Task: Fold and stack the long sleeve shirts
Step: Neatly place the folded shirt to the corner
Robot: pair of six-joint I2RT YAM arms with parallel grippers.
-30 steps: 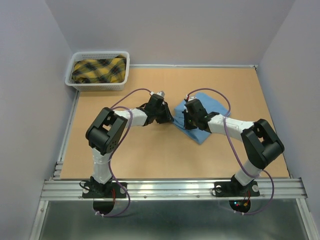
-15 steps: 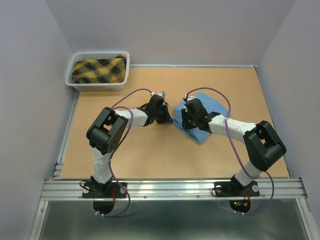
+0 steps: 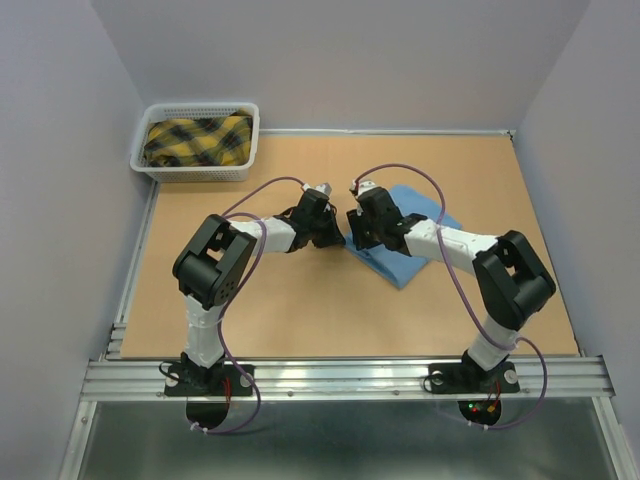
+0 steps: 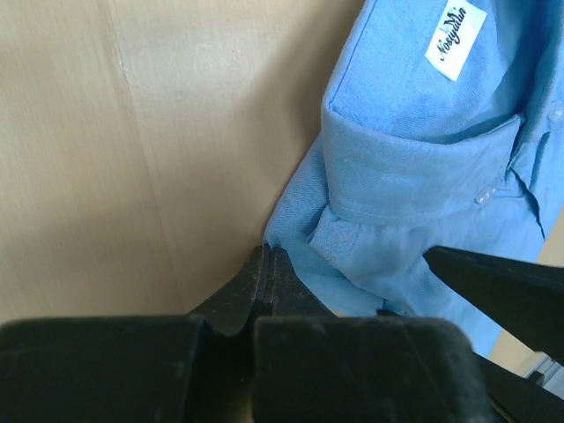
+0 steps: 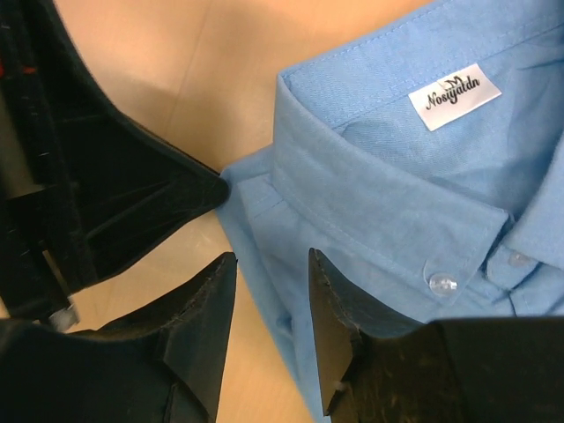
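**Light blue shirt (image 3: 412, 258) folded near mid-desk, both grippers at its left edge**

Lying flat a little right of the desk's centre, the shirt is folded into a compact rectangle set askew to the desk's (image 3: 300, 315) edges. Its pointed collar (image 5: 352, 189) is up, showing a white neck label (image 5: 454, 95) and a clear button (image 5: 438, 282).

The left gripper (image 3: 335, 238) reaches in from the left. In its wrist view the two fingers are pressed together into one point that touches the shirt's left edge. Whether any cloth is pinched between them cannot be told.

The right gripper (image 3: 357, 238) hangs just beside it, over the same edge below the collar. Its fingers stand a narrow gap apart, with cloth and bare desk showing between them, and they grip nothing.

At the far left corner of the desk sits a white mesh basket (image 3: 200, 108) holding a yellow and black plaid garment (image 3: 195, 140), well apart from both arms.
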